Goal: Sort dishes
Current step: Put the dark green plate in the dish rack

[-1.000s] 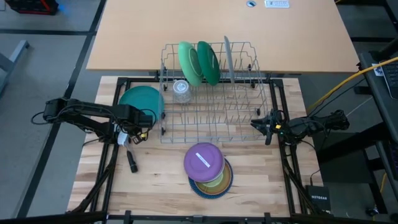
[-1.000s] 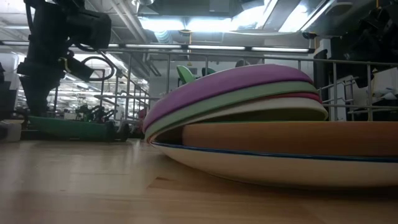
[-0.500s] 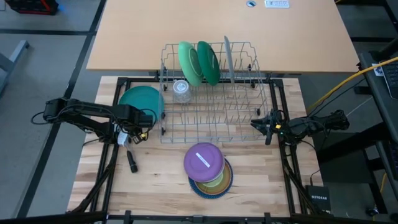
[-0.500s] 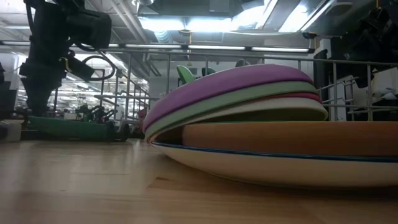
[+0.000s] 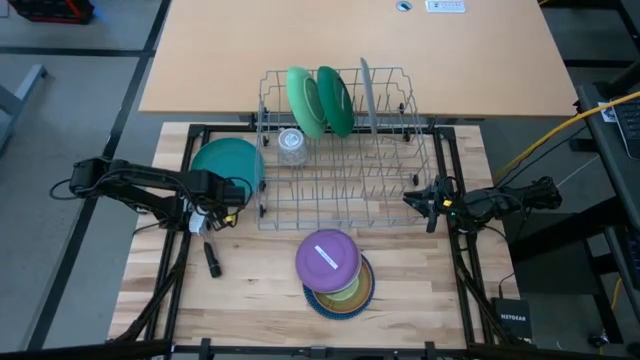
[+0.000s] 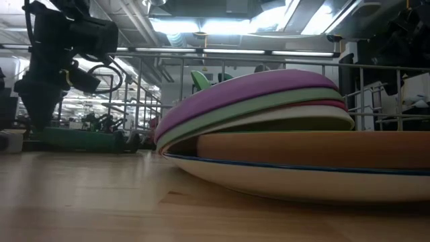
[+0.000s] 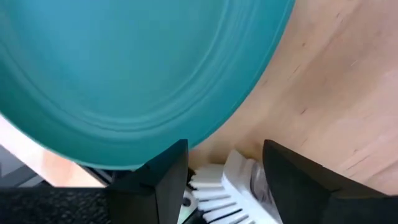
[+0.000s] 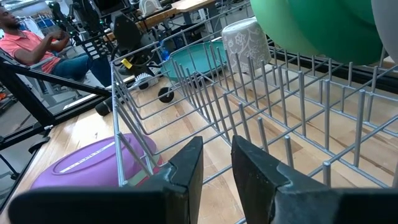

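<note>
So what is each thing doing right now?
Teal plate: lying flat on the table, left of the rack.
Green plates: standing upright in the wire rack.
Clear cup: inside the rack.
Purple dish: on top of the stack in front of the rack.
Left tool: open, empty, beside the teal plate.
Right tool: empty, at the rack's right side.

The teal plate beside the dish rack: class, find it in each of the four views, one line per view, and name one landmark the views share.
High view: teal plate left of the wire dish rack.
Low view: a thin green edge at far left, probably the plate.
Left wrist view: fills the picture's upper part.
Right wrist view: seen far off through the rack wires.
Shared landmark: the wire dish rack, absent only from the left wrist view.
</note>
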Controlling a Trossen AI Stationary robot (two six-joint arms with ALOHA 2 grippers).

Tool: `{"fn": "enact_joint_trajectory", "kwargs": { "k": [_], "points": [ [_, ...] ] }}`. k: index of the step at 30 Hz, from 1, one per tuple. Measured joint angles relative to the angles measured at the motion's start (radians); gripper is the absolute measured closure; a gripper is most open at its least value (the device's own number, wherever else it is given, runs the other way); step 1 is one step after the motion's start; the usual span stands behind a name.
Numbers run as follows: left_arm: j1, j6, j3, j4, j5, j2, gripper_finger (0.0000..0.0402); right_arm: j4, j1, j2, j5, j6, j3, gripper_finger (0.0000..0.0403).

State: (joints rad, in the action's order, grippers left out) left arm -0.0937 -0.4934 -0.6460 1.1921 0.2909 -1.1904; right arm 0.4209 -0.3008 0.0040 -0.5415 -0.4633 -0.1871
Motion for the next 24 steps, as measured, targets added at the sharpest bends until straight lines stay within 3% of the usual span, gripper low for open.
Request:
{"fn": "enact_joint_trajectory", "kwargs": {
  "k": [6, 13, 19, 24],
  "points": [
    [0.0, -0.002, 0.0, -0.022, 0.004, -0.001, 0.0208, 0.0, 0.0, 0.0, 0.0, 0.0, 0.0, 0.0315],
    [-0.001, 0.011, 0.055, -0.212, 0.045, -0.002, 0.0208, 0.0, 0.0, 0.0, 0.0, 0.0, 0.0, 0.0315],
    [-0.001, -0.108, 0.087, -0.211, 0.037, -0.002, 0.0211, 0.0, 0.0, 0.0, 0.0, 0.0, 0.0, 0.0315],
    [-0.001, -0.123, 0.087, -0.209, 0.037, -0.002, 0.0256, 0.0, 0.0, 0.0, 0.0, 0.0, 0.0, 0.0315]
  ]
}}
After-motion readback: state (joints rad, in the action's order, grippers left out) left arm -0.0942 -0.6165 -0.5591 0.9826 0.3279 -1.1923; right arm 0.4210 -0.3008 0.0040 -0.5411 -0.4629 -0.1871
